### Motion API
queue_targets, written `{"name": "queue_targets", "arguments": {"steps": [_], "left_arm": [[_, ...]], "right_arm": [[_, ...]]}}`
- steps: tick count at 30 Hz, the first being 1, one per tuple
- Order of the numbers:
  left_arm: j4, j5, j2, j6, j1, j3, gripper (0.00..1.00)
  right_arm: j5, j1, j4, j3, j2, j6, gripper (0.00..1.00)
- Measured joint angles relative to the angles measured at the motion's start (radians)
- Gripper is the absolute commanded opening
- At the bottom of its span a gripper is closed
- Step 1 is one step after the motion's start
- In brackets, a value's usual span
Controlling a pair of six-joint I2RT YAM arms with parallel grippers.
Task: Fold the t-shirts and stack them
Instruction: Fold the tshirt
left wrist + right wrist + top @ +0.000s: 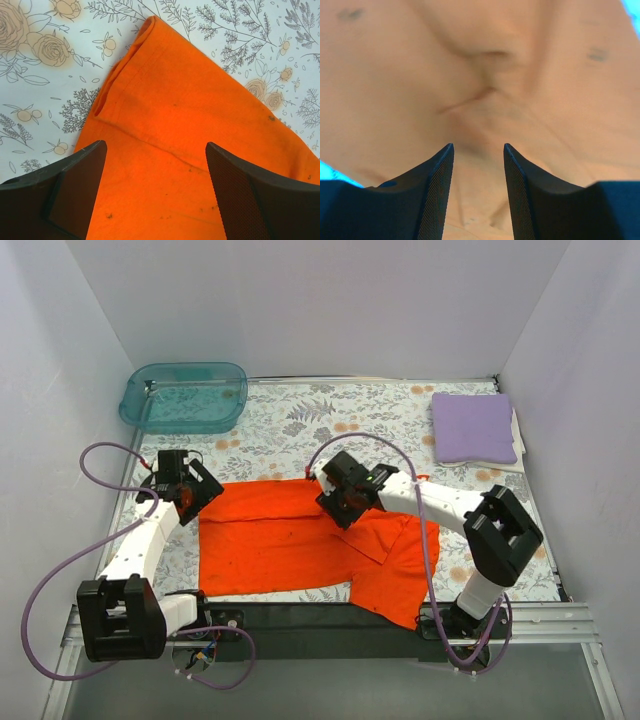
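— We see the orange t-shirt spread on the floral bench, near side, with its right part rumpled and reaching the front edge.
— And our left tool hangs over the shirt's far left corner, jaws wide apart, nothing between them.
— Our right tool sits low over the shirt near its far edge. The jaws are parted and we see creased cloth through the gap, none of it pinched.
— The lavender t-shirt lies folded in the far right corner, well apart. The teal tub stands far left.
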Motion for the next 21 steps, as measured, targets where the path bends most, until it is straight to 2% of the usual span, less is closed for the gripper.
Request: {"name": "queue_targets", "arguments": {"steps": [10, 21], "left_arm": [[0.082, 0.042, 0.179, 0.011, 0.0, 0.071, 0.65], [0.154, 0.018, 0.351, -0.001, 0.0, 0.074, 0.57]], "right_arm": [[0.04, -0.399, 0.051, -0.05, -0.084, 0.147, 0.42], [0.043, -0.573, 0.095, -0.121, 0.026, 0.235, 0.42]]}}
